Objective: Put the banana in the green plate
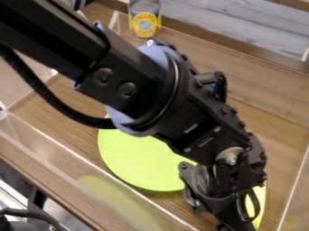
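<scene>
The green plate (pixel 135 159) lies on the wooden table, its right half covered by my black arm. My gripper (pixel 225 204) points down just off the plate's right rim, close to the table. Only a thin yellow strip of the banana (pixel 252 210) shows at the gripper's right side; the rest is hidden under the hand. The fingers are dark and blurred against the arm, so I cannot make out how wide they stand or whether they touch the banana.
A small container with a yellow label (pixel 145 22) stands at the back of the table. A clear plastic wall (pixel 54 149) runs along the near left edge. The arm's bulk fills the middle of the view.
</scene>
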